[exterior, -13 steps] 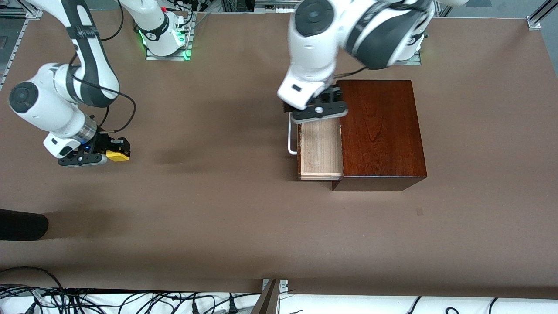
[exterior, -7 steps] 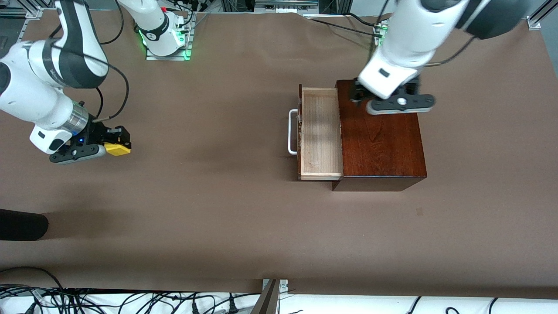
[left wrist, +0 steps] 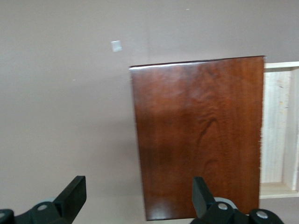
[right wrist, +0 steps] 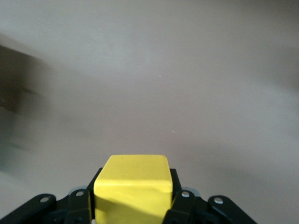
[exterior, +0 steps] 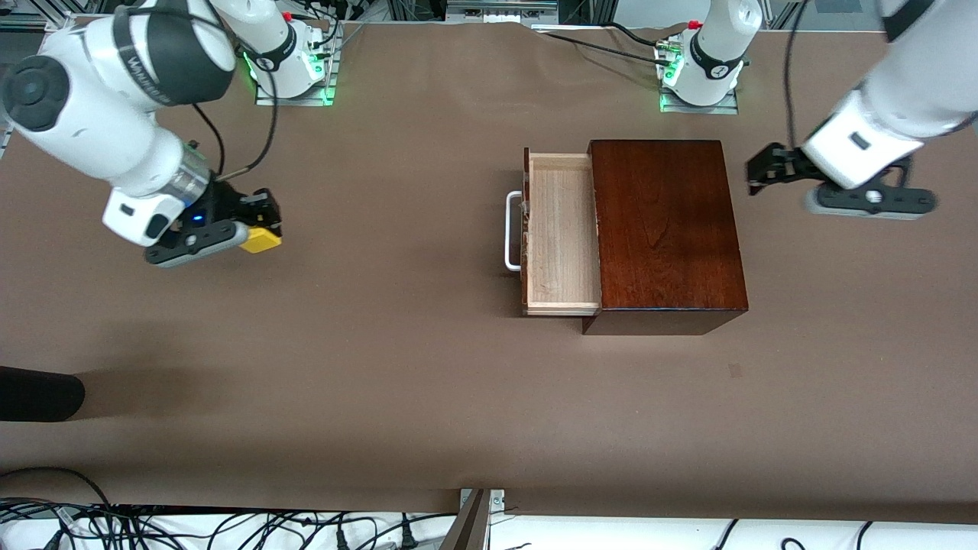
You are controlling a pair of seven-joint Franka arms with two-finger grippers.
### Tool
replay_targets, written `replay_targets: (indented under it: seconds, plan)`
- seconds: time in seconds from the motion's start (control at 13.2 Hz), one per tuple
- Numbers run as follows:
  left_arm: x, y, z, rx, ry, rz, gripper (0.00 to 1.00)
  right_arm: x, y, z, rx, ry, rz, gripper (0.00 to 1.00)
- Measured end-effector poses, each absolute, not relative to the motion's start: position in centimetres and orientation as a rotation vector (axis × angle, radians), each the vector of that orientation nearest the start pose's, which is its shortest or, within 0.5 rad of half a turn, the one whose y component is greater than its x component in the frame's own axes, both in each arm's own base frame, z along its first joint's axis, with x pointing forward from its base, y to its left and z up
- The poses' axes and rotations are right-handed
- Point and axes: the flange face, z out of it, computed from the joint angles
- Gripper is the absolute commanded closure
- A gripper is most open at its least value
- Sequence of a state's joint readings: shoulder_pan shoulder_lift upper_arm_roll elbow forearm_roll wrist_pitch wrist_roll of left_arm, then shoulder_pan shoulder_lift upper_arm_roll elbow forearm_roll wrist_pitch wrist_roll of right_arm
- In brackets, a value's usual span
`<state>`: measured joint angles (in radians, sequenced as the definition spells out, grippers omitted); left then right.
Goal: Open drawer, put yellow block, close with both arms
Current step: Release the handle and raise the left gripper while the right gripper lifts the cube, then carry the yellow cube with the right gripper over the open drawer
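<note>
Lowest in the front view's middle right sat the mahogany box (exterior: 666,229), its dark front edge nearest the camera. The drawer (exterior: 561,233) stood pulled out from the box's side toward the right arm's end of the table, its pale wood tray bare inside, and its white bar handle (exterior: 510,231) stuck out just beside the reddish-brown front.

At the middle left of that view, the right gripper (exterior: 256,221) hung in the air above bare table (exterior: 382,367), well apart from the drawer. Its fingers were clamped on the yellow block (exterior: 260,239); the right wrist view showed the block (right wrist: 132,186) at the bottom centre of the frame, gripped between the two black fingers (right wrist: 80,207), with plain brown tabletop past it and a dark piece of the drawer front at the left edge.

At the upper right of the front view, the left gripper (exterior: 764,172) hovered over bare table just past the box's edge at the left arm's end, holding nothing. In the left wrist view its fingers (left wrist: 72,198) stood wide apart at the bottom of the frame, with the box (left wrist: 198,135) top filling the centre and a strip of the drawer (left wrist: 280,126) tray at the right edge.
</note>
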<state>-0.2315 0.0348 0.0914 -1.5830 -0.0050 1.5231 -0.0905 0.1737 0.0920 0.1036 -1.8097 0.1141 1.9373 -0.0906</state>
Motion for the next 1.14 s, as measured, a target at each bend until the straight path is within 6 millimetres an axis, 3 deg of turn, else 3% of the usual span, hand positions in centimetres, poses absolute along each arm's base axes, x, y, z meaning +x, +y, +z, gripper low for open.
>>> replay_targets:
  seconds: [0.23, 0.61, 0.83, 1.14]
  plan:
    - [55.2, -5.8, 59.6, -3.132, 0.051, 0.153, 0.0, 55.6, 21.0, 49.5, -2.986, -0.638, -0.052, 0.87]
    - [55.2, -5.5, 59.8, -3.134, 0.045, 0.141, 0.0, 52.6, 30.2, 51.5, -2.92, -0.903, -0.106, 0.88]
    - [55.4, -4.1, 60.4, -3.142, 0.003, 0.111, 0.0, 50.7, 36.0, 52.4, -2.874, -1.065, -0.078, 0.88]
    - [55.5, -3.7, 61.2, -3.149, -0.01, 0.083, 0.0, 49.9, 41.9, 53.4, -2.837, -1.224, -0.055, 0.91]
